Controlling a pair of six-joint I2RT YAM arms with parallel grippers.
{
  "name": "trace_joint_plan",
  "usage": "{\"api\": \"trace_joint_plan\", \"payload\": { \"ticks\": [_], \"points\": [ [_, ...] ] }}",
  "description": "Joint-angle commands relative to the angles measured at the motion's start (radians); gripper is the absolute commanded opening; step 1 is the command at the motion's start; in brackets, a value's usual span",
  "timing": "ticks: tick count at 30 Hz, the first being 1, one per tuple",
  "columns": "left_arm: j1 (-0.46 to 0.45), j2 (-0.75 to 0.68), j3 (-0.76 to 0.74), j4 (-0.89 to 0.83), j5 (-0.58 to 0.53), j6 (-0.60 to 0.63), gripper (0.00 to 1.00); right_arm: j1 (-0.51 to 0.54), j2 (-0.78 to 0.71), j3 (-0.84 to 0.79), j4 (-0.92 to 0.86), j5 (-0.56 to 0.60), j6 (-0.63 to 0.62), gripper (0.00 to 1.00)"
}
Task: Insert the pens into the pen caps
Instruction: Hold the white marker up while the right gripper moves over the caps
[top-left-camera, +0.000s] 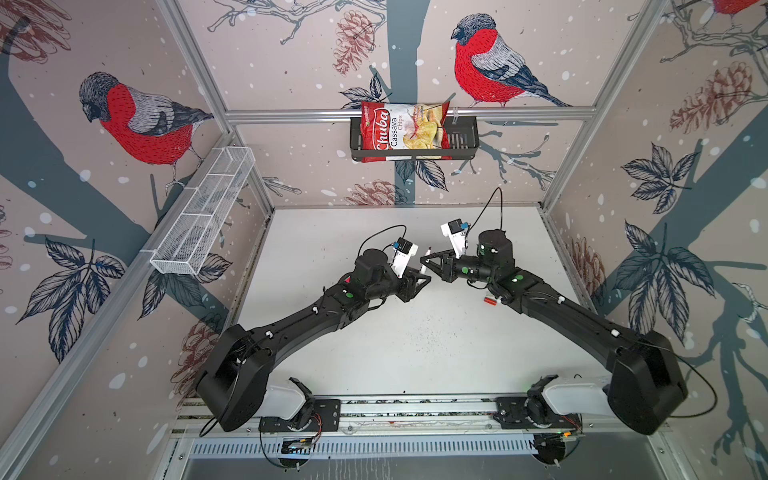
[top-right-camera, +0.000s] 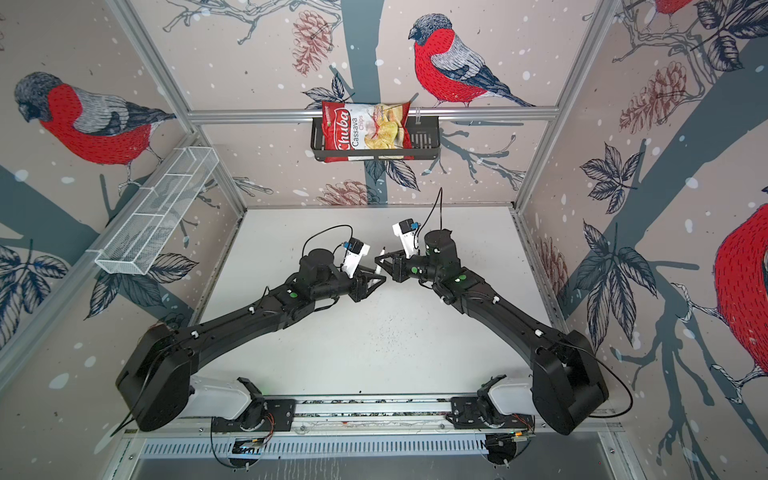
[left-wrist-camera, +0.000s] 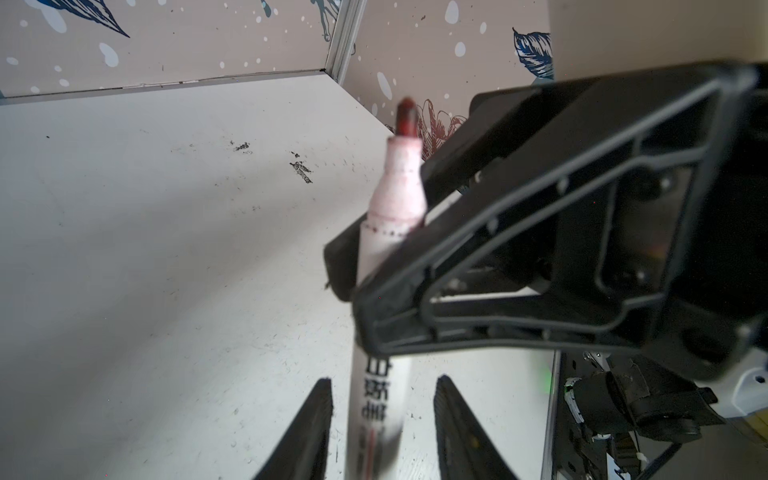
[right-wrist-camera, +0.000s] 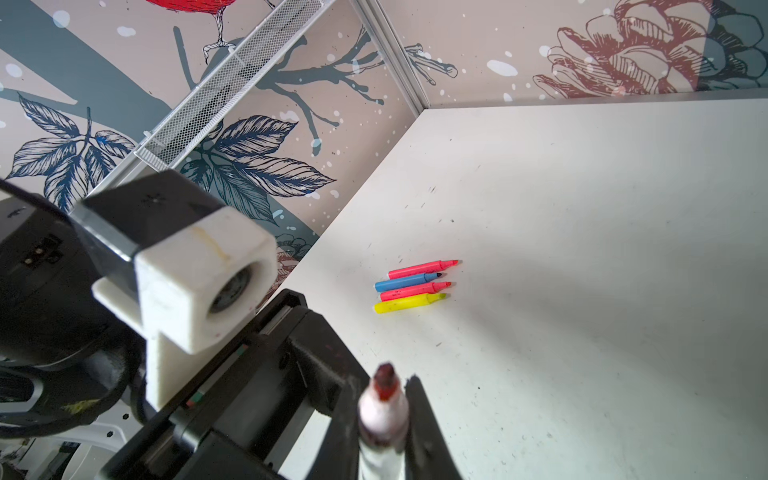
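Our right hand (right-wrist-camera: 382, 415) was clamped on the white marker (left-wrist-camera: 395, 187) just below its red tip, mid-air over the surface (left-wrist-camera: 166, 249). Our left hand (left-wrist-camera: 382, 424) stood apart around its body. We judged it should close on the body, so the right could let go.

White marker (left-wrist-camera: 376, 399), dark red tip; two pink pens (right-wrist-camera: 422, 269), blue pen (right-wrist-camera: 405, 282), yellow pen (right-wrist-camera: 407, 302); white black-flecked bench (right-wrist-camera: 582, 249); bird-patterned walls (top-left-camera: 124, 124)

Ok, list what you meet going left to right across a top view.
mesh basket → left wrist camera → marker → right wrist camera → red cap. The chips bag overlaps several, so it is left out.
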Motion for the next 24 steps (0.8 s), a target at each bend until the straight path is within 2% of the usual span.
{"api": "trace_joint_plan", "payload": {
  "ticks": [1,6,11,12,15,18,20,24],
  "points": [
    [-0.002,0.002,0.009,-0.033,0.012,0.016,0.36,0.0,-0.01,0.004,0.014,0.002,-0.012,0.01],
    [-0.003,-0.006,0.009,-0.03,0.013,0.018,0.27,0.0,-0.016,0.005,0.007,0.005,-0.016,0.01],
    [-0.003,-0.005,0.01,-0.024,0.032,0.028,0.04,0.0,-0.016,0.002,0.001,0.004,-0.015,0.03],
    [-0.003,-0.008,0.005,-0.019,0.032,0.028,0.0,-0.001,-0.018,0.003,-0.004,0.006,-0.018,0.07],
    [-0.003,-0.024,-0.013,0.001,0.017,0.025,0.0,0.0,-0.03,0.007,-0.036,0.046,-0.019,0.38],
    [-0.001,-0.035,-0.035,0.001,-0.037,0.028,0.0,-0.009,-0.064,0.004,-0.085,0.119,-0.01,0.58],
    [0.005,-0.038,-0.051,0.003,-0.058,0.025,0.0,-0.024,-0.1,0.003,-0.139,0.192,0.005,0.67],
    [0.02,-0.047,-0.09,0.022,-0.083,-0.003,0.0,-0.084,-0.165,-0.008,-0.282,0.394,0.049,0.75]
  ]
}}
